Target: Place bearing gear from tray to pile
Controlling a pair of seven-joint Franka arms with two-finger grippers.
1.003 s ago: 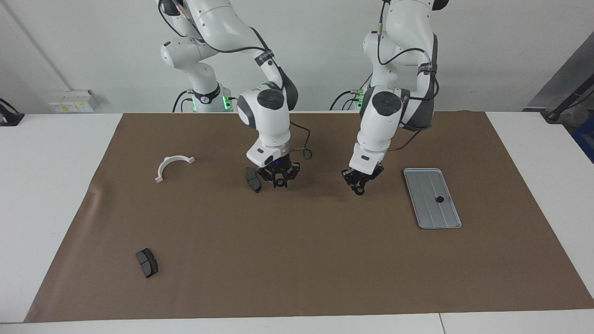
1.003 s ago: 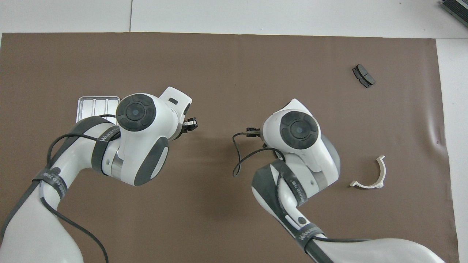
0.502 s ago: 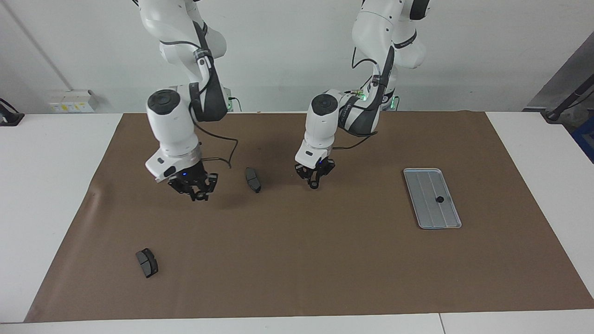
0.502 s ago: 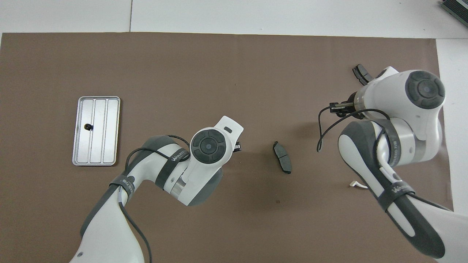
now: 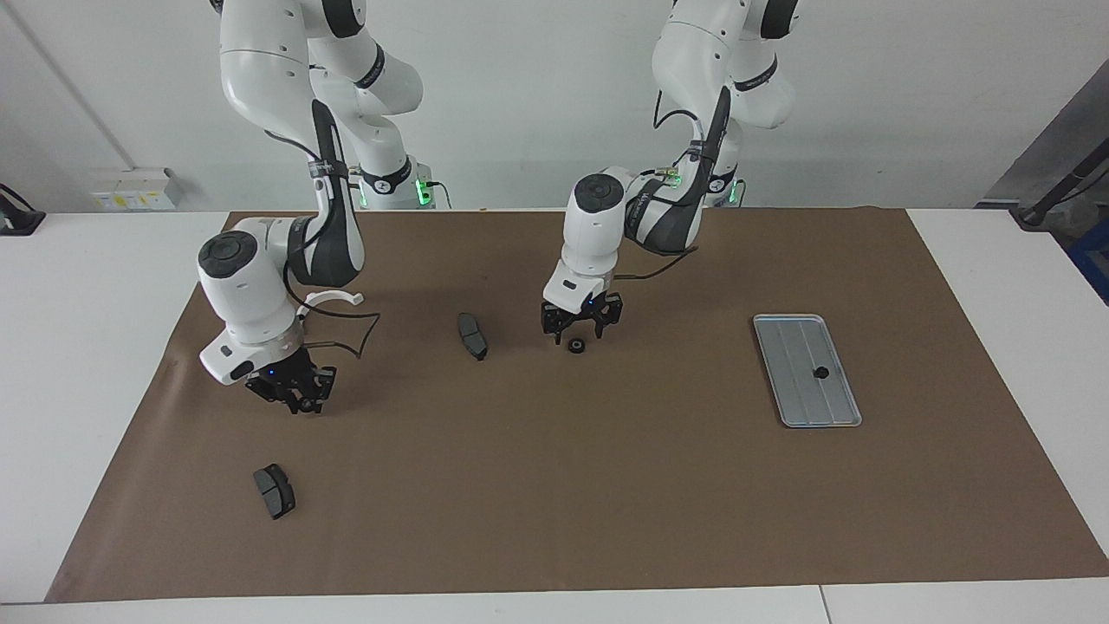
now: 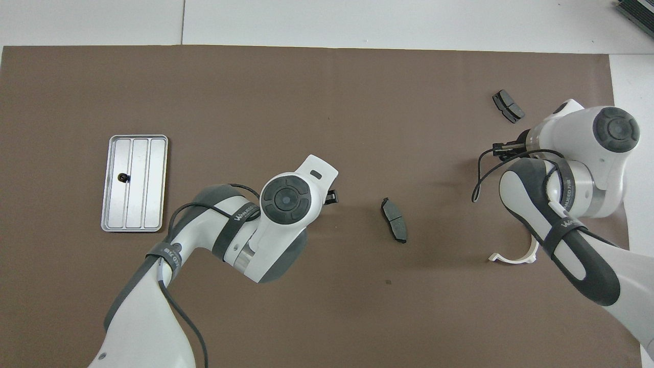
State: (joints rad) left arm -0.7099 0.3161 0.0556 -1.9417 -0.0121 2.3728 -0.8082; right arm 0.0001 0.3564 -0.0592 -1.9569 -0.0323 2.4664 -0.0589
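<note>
Wall: plain white [image 5: 537, 87], running along the robots' end of the tabletop.
Tabletop: white [image 5: 78, 347], seam lines visible in its surface.
Mat: large brown sheet [image 5: 606, 503] covering most of the tabletop, slightly creased near one edge.
Wall box: small white box with yellow labels [image 5: 134, 189], at the wall's foot.
Light: even, soft shadows.
</note>
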